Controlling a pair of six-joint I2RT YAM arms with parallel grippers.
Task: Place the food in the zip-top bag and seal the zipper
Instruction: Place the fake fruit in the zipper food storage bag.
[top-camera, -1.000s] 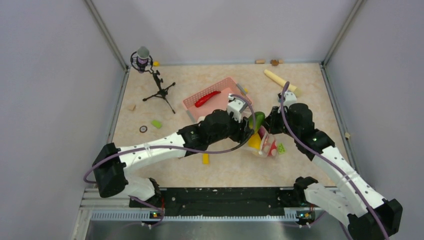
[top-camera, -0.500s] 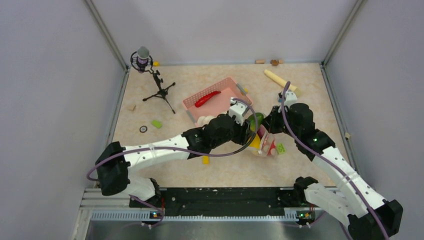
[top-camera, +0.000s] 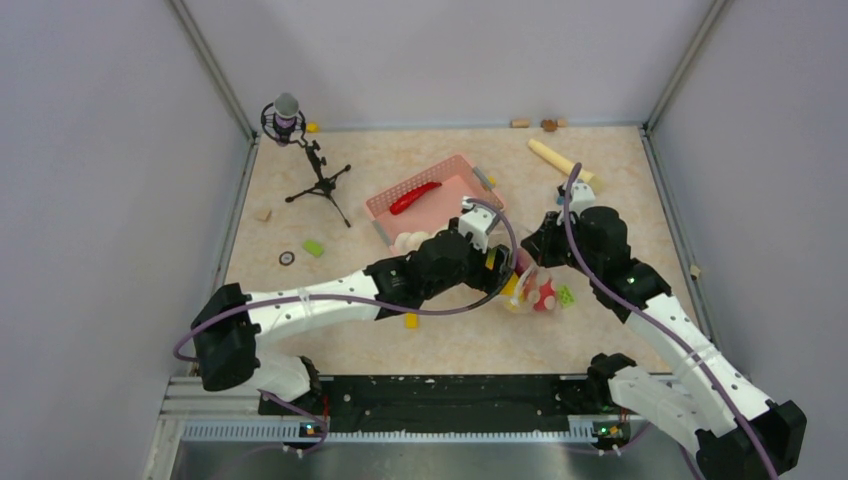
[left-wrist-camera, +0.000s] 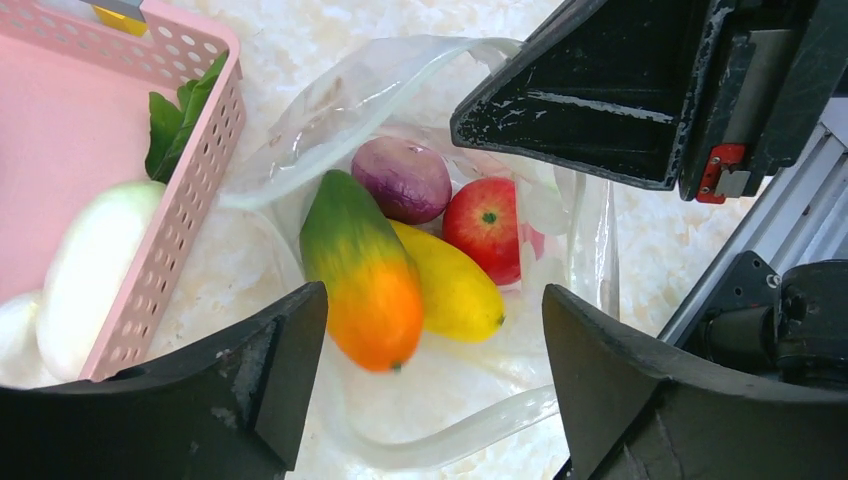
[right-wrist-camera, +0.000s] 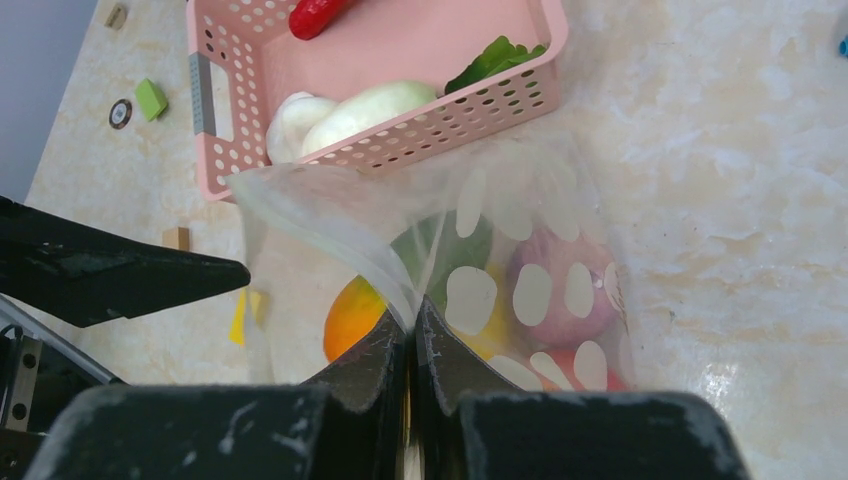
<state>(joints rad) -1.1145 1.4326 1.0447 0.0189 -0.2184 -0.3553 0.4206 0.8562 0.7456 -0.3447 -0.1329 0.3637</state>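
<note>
The clear, dotted zip-top bag (right-wrist-camera: 350, 215) lies on the table with its mouth held up. My right gripper (right-wrist-camera: 412, 320) is shut on the bag's upper edge by the zipper. My left gripper (left-wrist-camera: 432, 300) hangs open over the mouth, its fingers touching nothing. Inside the bag are an orange-green mango (left-wrist-camera: 365, 280), a yellow mango (left-wrist-camera: 455, 290), a purple onion (left-wrist-camera: 405, 178) and a red apple (left-wrist-camera: 485, 220). The zipper's lower strip (left-wrist-camera: 470, 425) curves below them. A red chili (top-camera: 413, 197) and white pieces (right-wrist-camera: 375, 105) sit in the pink basket (right-wrist-camera: 400, 40).
A microphone on a tripod (top-camera: 315, 170) stands at the back left. A pale rolling pin (top-camera: 560, 162) lies at the back right. Small blocks are scattered: green (top-camera: 314, 247), yellow (top-camera: 411, 320), tan (right-wrist-camera: 176, 238). A green leaf (right-wrist-camera: 495, 58) lies in the basket's corner.
My left gripper carried the orange-green mango to the bag's mouth, then opened; the mango now sits inside the bag. The right gripper kept its hold on the bag.
</note>
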